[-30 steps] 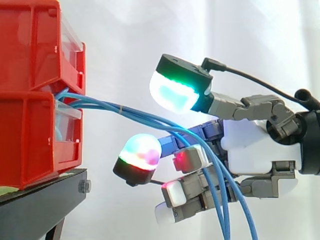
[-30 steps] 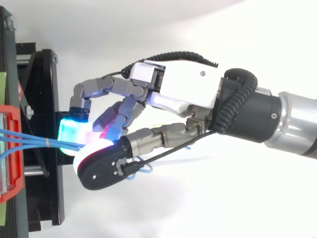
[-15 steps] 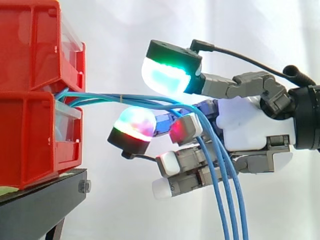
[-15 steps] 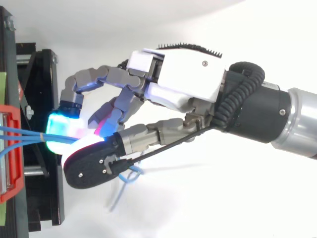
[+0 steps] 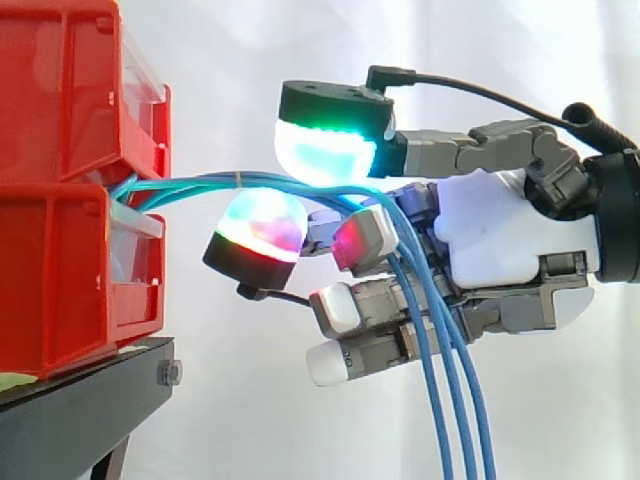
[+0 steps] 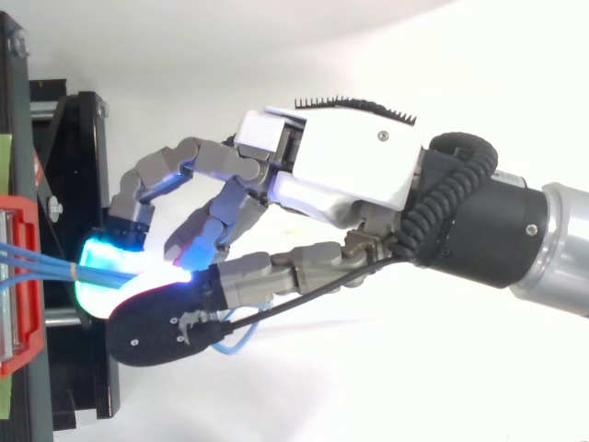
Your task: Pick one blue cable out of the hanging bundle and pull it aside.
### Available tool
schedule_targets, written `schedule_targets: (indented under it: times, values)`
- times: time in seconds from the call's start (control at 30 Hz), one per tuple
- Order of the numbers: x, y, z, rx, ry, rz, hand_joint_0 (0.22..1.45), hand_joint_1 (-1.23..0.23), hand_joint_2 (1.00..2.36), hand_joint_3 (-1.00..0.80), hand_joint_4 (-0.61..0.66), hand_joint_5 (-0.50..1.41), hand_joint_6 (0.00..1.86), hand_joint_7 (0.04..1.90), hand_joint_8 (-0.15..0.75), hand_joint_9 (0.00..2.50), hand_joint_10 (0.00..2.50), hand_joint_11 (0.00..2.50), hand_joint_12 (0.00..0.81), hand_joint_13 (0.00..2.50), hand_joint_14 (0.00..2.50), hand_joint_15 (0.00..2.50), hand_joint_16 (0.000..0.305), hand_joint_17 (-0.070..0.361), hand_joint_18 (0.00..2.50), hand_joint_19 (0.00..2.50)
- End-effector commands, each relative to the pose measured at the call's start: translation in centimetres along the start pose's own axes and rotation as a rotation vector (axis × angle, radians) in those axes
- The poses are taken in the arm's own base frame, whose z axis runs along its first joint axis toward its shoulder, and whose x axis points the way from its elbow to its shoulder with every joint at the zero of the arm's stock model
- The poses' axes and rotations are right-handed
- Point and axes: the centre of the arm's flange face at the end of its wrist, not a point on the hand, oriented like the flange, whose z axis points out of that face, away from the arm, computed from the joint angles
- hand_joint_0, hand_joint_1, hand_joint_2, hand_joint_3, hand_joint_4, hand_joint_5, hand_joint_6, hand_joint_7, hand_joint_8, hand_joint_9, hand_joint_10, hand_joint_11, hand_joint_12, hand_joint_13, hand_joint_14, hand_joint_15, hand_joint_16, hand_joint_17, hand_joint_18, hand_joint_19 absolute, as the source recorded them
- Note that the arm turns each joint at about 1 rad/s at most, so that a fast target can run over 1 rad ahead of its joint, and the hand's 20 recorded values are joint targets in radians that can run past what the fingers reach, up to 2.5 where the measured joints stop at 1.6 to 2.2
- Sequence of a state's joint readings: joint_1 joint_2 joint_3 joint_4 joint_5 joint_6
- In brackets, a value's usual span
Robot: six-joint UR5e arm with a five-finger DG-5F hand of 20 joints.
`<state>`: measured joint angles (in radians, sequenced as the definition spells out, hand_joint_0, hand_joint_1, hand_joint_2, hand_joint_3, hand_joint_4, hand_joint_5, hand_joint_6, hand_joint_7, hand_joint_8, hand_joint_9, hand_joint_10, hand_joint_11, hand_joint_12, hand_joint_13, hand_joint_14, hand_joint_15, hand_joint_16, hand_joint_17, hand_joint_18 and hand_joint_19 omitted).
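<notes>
The hand (image 5: 500, 240) curls its fingers; two glowing pads (image 5: 325, 150) pinch the blue cables (image 5: 200, 183) (several, bundled) just beside the red bins (image 5: 70, 250); beyond, the cables drape over curled fingers and hang down.

Hand (image 6: 340, 175): white-cased palm on an arm (image 6: 561, 244) entering from the right edge, reaching left. Fingers (image 6: 161, 170): grey, curled, their tips drawn in towards the thumb (image 6: 156, 318), whose pad shows a black back. One fingertip pad (image 6: 92, 276) glows cyan, just beside the thumb pad. Blue cables (image 6: 41, 267): several strands run rightward from the red bin (image 6: 23, 341) at the left edge and pass between the cyan pad and the thumb, hidden beyond that. A blue loop (image 6: 237, 343) shows under the thumb. Black stand (image 6: 78, 157): beneath the fingertips, beside the bin.
</notes>
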<state>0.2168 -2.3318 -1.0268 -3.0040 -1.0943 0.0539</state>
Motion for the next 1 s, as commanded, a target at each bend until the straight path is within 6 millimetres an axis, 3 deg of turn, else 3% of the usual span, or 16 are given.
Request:
schedule_targets:
  times: [0.0,0.23,0.3,0.47,0.7,0.97]
  values:
    - [0.2,0.0,-0.1,0.006,0.0,0.009,0.61,-0.76,1.02,-0.09,0.04,-0.15,0.92,0.76,0.272,1.28,0.02,0.91,0.31,1.1,0.02,0.62,0.049,0.11,0.73,0.41]
    - [0.2,-0.1,-0.2,0.01,0.0,0.011,0.69,-0.84,1.02,-0.05,-0.13,-0.16,0.97,0.85,0.254,1.27,0.02,0.98,0.295,1.08,0.03,0.64,0.046,0.103,0.74,0.42]
    - [0.2,-0.2,-0.2,0.011,0.0,0.011,0.71,-0.84,1.02,-0.16,-0.1,-0.16,0.97,0.84,0.246,1.29,0.03,1.0,0.289,1.08,0.03,0.65,0.044,0.099,0.74,0.44]
    - [0.2,-1.1,0.1,0.022,0.002,0.007,0.62,-0.84,1.0,-0.46,0.05,-0.15,0.92,0.74,0.25,1.35,0.03,1.02,0.288,1.1,0.03,0.66,0.044,0.098,0.75,0.46]
    - [0.8,-3.2,1.2,0.061,0.037,0.028,0.55,-0.74,1.0,-0.5,0.1,-0.14,0.83,0.75,0.263,1.37,0.03,0.97,0.299,1.12,0.02,0.65,0.046,0.105,0.77,0.46]
    - [0.8,-3.4,1.2,0.085,0.034,0.013,0.54,-0.67,1.0,-0.5,0.1,-0.12,0.79,0.78,0.265,1.37,0.02,0.93,0.305,1.14,0.03,0.64,0.048,0.108,0.79,0.48]
